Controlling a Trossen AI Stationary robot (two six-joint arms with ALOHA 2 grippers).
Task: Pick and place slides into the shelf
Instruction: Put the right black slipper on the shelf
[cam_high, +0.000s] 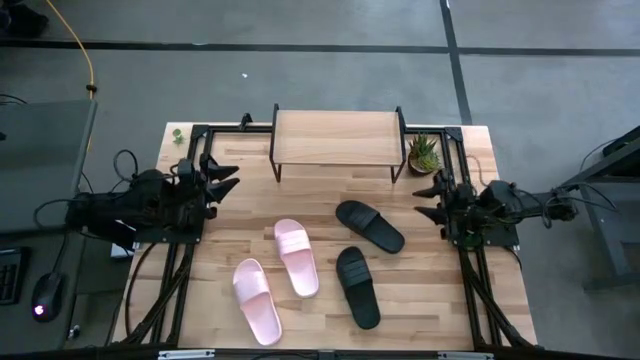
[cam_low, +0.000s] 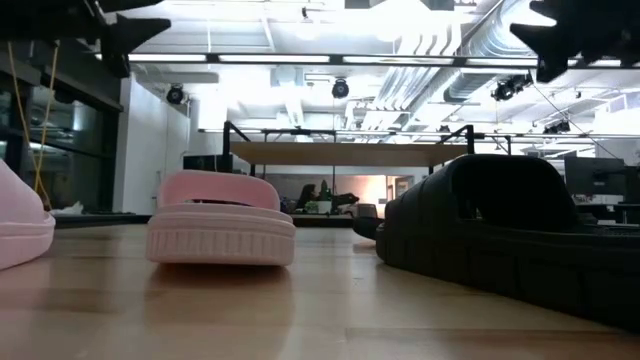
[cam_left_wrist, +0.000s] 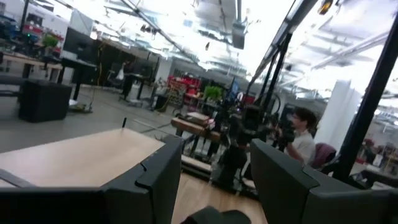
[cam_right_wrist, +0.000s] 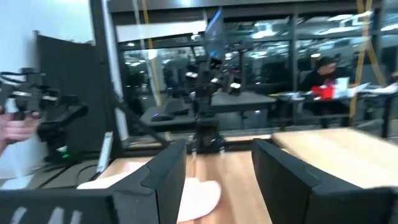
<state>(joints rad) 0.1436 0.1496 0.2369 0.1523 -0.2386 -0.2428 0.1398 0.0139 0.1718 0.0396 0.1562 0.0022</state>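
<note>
Two light pink slides (cam_high: 296, 256) (cam_high: 257, 300) lie sole-down on the tabletop's near middle. Two black slides (cam_high: 369, 226) (cam_high: 357, 287) lie sole-down to their right. The shelf (cam_high: 338, 140) stands on its thin black legs at the far middle. My left gripper (cam_high: 225, 178) hovers open at the table's left edge, pointing toward the table's right; nothing sits between its fingers (cam_left_wrist: 155, 177). My right gripper (cam_high: 428, 197) hovers open at the right edge, pointing left, also with nothing in it (cam_right_wrist: 217, 168). Both grippers are well clear of the slides.
A small potted plant (cam_high: 424, 153) stands right of the shelf, close to my right gripper. Black frame rails (cam_high: 165, 270) run along both table sides. Bare wood lies between the shelf and the slides. A person (cam_left_wrist: 301, 140) sits beyond the table, and a hand (cam_right_wrist: 15, 127) shows off-table.
</note>
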